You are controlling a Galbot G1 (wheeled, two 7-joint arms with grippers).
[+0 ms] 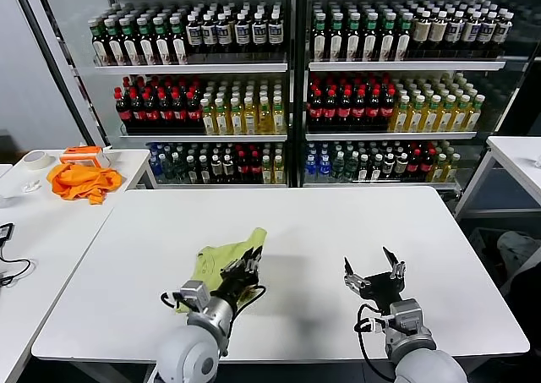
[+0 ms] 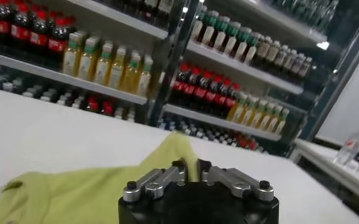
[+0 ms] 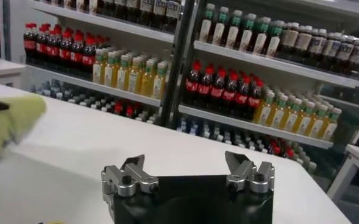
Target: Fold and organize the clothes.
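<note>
The light yellow-green T-shirt (image 1: 226, 258) lies bunched on the white table (image 1: 321, 222), left of the middle and near the front edge. My left gripper (image 1: 245, 267) is shut on a fold of it; in the left wrist view the cloth (image 2: 75, 195) rises between the closed fingers (image 2: 190, 170). My right gripper (image 1: 372, 269) is open and empty over bare table to the right of the shirt. In the right wrist view its fingers (image 3: 188, 165) stand wide apart, and the shirt (image 3: 11, 122) shows at the edge.
A bright orange cloth (image 1: 82, 181) lies on a second white table (image 1: 51, 222) at the left, beside a tape roll (image 1: 35, 159) and an orange-and-white box (image 1: 83, 154). Shelves of drink bottles (image 1: 287, 87) stand behind. Another table (image 1: 516, 159) is at the right.
</note>
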